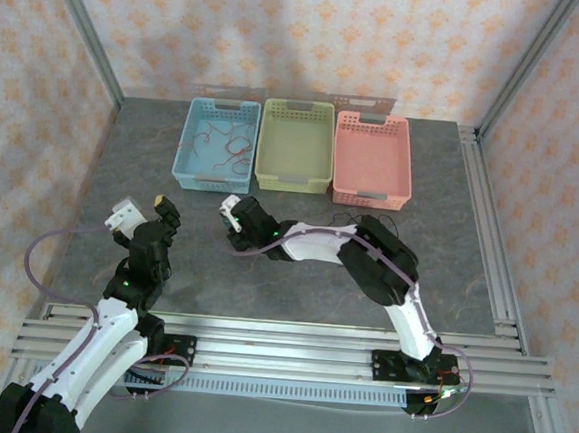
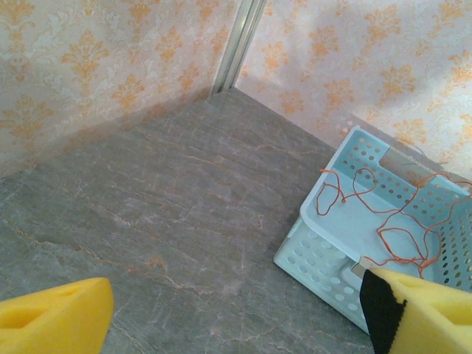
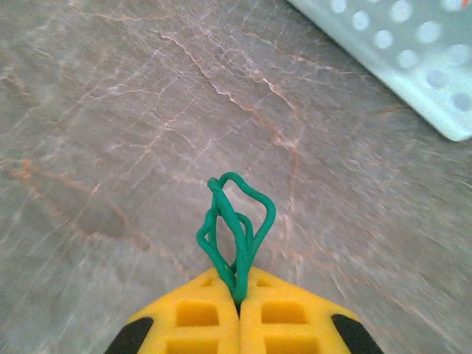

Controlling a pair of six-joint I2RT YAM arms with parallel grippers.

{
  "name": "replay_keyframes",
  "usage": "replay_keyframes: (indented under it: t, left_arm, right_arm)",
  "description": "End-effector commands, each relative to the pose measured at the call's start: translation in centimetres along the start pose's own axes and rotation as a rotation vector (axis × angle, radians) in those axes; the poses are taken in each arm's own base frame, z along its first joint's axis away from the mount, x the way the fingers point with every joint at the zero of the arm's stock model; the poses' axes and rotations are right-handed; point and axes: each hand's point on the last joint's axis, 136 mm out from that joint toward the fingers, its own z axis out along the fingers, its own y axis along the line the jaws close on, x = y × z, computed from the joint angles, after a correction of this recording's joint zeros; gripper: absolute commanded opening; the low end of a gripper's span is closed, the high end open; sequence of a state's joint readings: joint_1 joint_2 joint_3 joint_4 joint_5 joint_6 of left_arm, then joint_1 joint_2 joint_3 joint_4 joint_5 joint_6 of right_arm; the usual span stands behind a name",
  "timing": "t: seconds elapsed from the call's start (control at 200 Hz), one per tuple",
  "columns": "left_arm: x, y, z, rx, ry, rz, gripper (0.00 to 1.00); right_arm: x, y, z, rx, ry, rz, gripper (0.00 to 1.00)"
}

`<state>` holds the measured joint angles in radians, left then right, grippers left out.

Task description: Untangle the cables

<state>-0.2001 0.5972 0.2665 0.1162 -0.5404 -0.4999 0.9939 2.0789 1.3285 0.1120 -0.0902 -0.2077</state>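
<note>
Green cable [image 3: 237,273] in right end effector [image 3: 237,296], blue basket [image 3: 398,51] just beyond.

Item 1: thin green flexible wire [image 3: 237,230], one short length folded into several narrow overlapping loops. Its lower end is pinched between the closed yellow pads of the right hand [image 3: 237,296]. The loops stand clear above the grey marbled worktop [image 3: 110,110].

Item 2: thin reddish-orange wires [image 2: 383,214], several squiggly strands lying in loose open curls inside the light blue perforated plastic basket [image 2: 317,259], spread across its floor [image 1: 221,143]. Some curls reach its walls. The strand count cannot be told.
</note>
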Motion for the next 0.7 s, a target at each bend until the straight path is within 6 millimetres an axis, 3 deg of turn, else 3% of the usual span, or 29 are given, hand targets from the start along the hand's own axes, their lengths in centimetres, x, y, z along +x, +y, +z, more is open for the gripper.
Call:
replay_keyframes:
  t: [0.0,0.135,0.25,0.335,0.47,0.696]
  left_arm:
    - [-0.2,1.2,-0.1,-0.052,-0.017,-0.008,0.88]
    - [-0.1,1.1,0.0,-0.048,-0.013,-0.006,0.88]
    - [0.0,1.0,0.1,-0.047,-0.006,-0.002,0.88]
    - [-0.1,1.0,0.1,-0.05,-0.008,-0.005,0.88]
    - [0.0,1.0,0.1,-0.049,-0.007,-0.003,0.88]
    - [0.1,0.9,0.2,-0.046,-0.001,0.0,0.88]
  right_arm:
    - [-5.3,-1.7,-5.1,0.055,-0.181,-0.049,0.0]
    - [-5.6,-5.7,-9.4,0.138,-0.251,-0.019,0.0]
    - [-5.1,-11.2,-12.8,0.222,-0.293,0.098,0.0]
    - [-3.9,-15.4,-14.7,0.254,-0.286,0.243,0.0]
    - [-1.6,-22.2,-17.9,0.446,-0.316,0.417,0.0]
    - [2.7,-30.4,-19.5,0.673,-0.29,0.579,0.0]
